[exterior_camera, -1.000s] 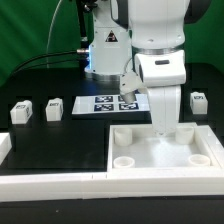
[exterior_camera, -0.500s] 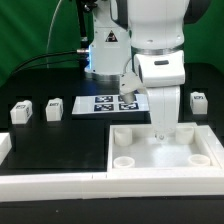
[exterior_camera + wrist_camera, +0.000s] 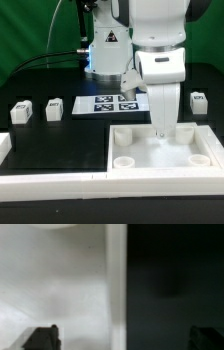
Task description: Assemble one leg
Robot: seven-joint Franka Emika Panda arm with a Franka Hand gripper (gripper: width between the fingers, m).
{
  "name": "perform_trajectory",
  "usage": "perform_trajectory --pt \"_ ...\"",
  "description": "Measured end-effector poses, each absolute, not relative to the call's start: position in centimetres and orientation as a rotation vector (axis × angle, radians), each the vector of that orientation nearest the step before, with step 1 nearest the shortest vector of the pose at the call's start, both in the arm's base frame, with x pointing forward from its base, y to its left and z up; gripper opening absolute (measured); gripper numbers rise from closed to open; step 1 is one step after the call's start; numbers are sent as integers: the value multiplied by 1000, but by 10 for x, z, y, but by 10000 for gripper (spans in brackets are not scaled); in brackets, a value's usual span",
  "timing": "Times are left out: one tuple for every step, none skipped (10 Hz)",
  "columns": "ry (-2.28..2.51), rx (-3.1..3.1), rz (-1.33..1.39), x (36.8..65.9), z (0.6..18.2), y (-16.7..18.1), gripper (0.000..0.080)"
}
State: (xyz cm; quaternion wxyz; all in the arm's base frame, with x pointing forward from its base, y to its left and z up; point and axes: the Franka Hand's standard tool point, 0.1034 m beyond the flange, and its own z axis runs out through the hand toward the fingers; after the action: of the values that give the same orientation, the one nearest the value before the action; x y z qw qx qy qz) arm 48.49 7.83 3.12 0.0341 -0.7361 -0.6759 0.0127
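Note:
Three legs, small white blocks with marker tags, stand on the black table: two at the exterior view's left (image 3: 19,112) (image 3: 53,108) and one at its right (image 3: 197,101). My gripper (image 3: 163,128) hangs over the far wall of the large white tray (image 3: 130,133), away from all the legs. In the wrist view the gripper (image 3: 123,339) is open. One fingertip (image 3: 42,337) is over the tray floor and the other is over the dark table, with the tray wall (image 3: 115,291) between them. It holds nothing.
The marker board (image 3: 113,103) lies behind the tray, by the robot base. A white L-shaped barrier (image 3: 50,172) runs along the front and the exterior view's left. A round corner socket (image 3: 55,225) shows in the wrist view.
The arm has risen very slightly over the tray's far wall. The legs and the tray have not moved.

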Motion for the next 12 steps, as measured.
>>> perform_trajectory --pt "-2062 -2296 36 482 45 78 648" --pt "-2035 -2335 31 477 56 76 648" --pt "-2025 -2363 18 472 68 72 648" --pt "-2024 -2381 -1 467 73 69 648" --pt "-1965 -2422 7 466 70 70 648" --pt "-1962 -2422 10 466 68 70 648" --pt "-1926 -2450 10 466 68 70 648" --pt "-1746 -2580 12 466 68 71 648" --pt "-1612 -2664 14 466 68 71 648" --pt "-1464 -2745 15 465 67 70 648" --pt "-1351 -2801 8 463 66 67 648" --pt "-1131 -2888 16 460 64 67 648"
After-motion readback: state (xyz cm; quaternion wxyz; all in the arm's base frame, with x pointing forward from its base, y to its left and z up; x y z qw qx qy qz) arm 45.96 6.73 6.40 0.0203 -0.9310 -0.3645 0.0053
